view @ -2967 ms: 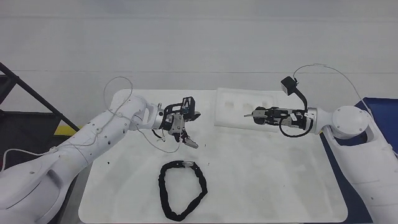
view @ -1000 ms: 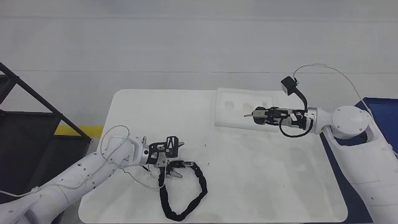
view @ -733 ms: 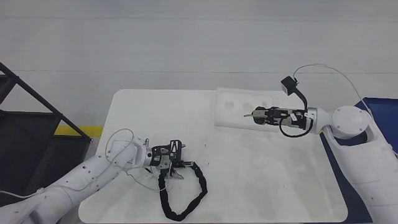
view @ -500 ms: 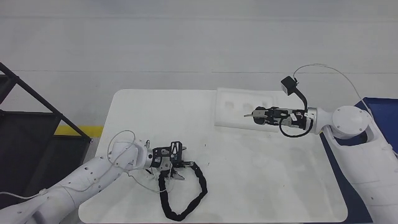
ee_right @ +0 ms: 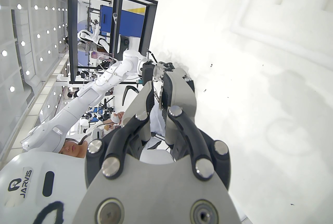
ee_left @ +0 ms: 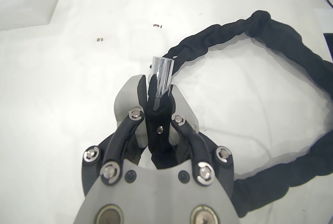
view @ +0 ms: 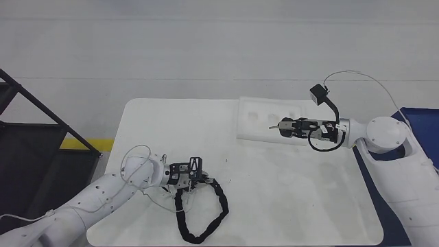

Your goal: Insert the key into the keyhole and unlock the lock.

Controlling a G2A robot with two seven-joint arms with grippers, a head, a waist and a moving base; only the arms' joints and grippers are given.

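My left claw is clamped on the chain lock, lower left in the top view. My right claw pinches the key, right of centre.

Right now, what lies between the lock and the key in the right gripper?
Between lock and key: bare table, then the white tray's edge, in the top view.

The black fabric-sleeved chain lock is lying looped on the white bench, its shiny chrome cylinder (sleeve bunched behind it) sticking out of the clamping left end effector. The small silver key is sitting pinched in the right end effector.
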